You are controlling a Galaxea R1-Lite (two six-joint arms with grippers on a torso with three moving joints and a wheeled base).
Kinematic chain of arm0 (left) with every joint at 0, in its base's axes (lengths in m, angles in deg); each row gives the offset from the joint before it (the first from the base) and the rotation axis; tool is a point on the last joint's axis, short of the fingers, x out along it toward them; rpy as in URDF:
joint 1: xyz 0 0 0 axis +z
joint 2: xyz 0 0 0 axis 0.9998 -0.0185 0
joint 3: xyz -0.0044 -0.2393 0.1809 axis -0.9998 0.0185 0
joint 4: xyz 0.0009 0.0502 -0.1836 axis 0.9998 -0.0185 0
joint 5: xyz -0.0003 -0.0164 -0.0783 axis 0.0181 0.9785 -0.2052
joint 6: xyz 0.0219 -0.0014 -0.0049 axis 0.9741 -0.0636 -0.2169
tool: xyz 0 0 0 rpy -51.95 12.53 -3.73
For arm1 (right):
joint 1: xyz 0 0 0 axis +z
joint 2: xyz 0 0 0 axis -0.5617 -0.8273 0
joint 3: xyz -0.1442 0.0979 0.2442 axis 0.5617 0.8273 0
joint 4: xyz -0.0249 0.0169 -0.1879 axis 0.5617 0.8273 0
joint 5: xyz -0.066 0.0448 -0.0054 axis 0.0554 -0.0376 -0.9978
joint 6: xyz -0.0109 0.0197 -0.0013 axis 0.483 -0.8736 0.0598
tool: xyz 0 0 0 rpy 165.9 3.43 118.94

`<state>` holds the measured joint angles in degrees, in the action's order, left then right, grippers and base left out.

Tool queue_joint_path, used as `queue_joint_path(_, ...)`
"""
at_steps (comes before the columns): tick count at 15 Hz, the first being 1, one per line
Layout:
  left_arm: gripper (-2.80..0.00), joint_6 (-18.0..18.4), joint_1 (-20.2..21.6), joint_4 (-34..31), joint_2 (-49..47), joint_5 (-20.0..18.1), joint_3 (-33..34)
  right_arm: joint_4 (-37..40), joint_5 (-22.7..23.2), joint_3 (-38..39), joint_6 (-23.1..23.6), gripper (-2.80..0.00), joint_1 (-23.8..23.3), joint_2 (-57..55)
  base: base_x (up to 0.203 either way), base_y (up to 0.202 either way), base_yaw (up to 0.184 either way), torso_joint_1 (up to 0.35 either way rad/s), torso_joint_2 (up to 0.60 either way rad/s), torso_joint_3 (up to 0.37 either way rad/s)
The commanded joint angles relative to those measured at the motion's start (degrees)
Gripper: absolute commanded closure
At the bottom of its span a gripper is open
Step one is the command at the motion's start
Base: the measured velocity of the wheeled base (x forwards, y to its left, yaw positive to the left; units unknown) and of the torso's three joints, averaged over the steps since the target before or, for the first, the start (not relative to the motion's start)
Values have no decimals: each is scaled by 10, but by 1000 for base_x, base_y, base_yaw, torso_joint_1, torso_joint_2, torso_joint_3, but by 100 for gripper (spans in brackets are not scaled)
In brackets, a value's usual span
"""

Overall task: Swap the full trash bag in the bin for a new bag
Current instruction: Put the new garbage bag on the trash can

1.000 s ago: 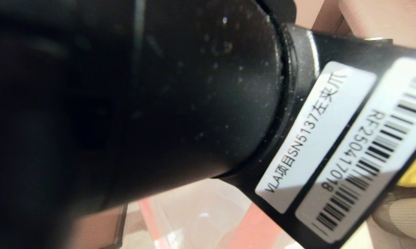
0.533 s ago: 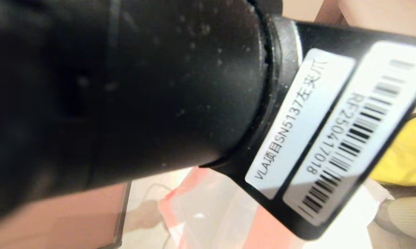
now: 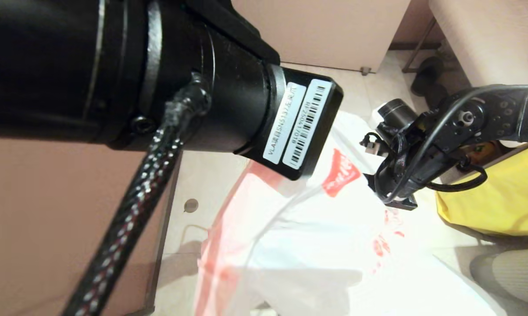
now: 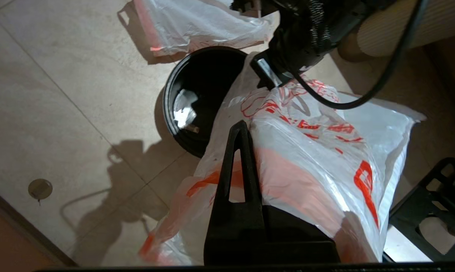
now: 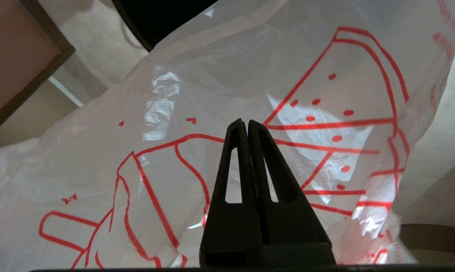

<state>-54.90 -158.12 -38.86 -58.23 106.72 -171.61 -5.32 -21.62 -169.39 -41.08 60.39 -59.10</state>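
The new bag (image 3: 325, 245), thin white plastic with a pink hem and red line drawings, hangs stretched between both grippers. My left gripper (image 4: 244, 126) is shut on its pink hem, and the plastic drapes over one finger. My right gripper (image 5: 246, 122) is shut on the new bag (image 5: 174, 94) at its printed side. Below the new bag (image 4: 318, 151), partly covered by it, stands the bin (image 4: 201, 87), glossy black inside with no liner. The full trash bag (image 4: 197, 22) lies on the floor beyond the bin. My left arm (image 3: 229, 87) fills the upper left of the head view.
A yellow fabric bag (image 3: 501, 202) stands at the right, with a ribbed beige object (image 3: 509, 267) in front of it. A brown cabinet (image 3: 49, 228) lines the left side. A black frame (image 4: 431, 211) sits close to the new bag.
My left arm has drawn away from the head camera, which it nearly covered before. The spread new bag and my right arm now show beneath it.
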Motion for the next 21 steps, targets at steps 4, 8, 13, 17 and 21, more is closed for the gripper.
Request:
queue_joint_path(4, 0, 16, 24, -3, 2, -3, 1, -91, 4, -5, -5, 0, -8, 9, 0, 0, 0, 0, 0, 0)
queue_joint_path(8, 0, 12, 44, -30, 13, -2, 8, -170, 6, -6, -27, 0, 9, -25, 0, 0, 0, 0, 0, 0)
queue_joint_path(13, 0, 10, 43, -31, 16, -3, 20, -203, -4, -2, -84, 0, -40, 13, 0, 0, 0, 0, 0, 0)
queue_joint_path(17, 0, 10, 44, -32, 28, -2, 34, -202, -14, 41, -91, 0, -79, 5, 0, 0, 0, 0, 0, 0)
queue_joint_path(21, 0, 4, 45, -32, 43, -2, 65, -203, -40, 74, -88, 0, -72, -24, 0, 0, 0, 0, 0, 0)
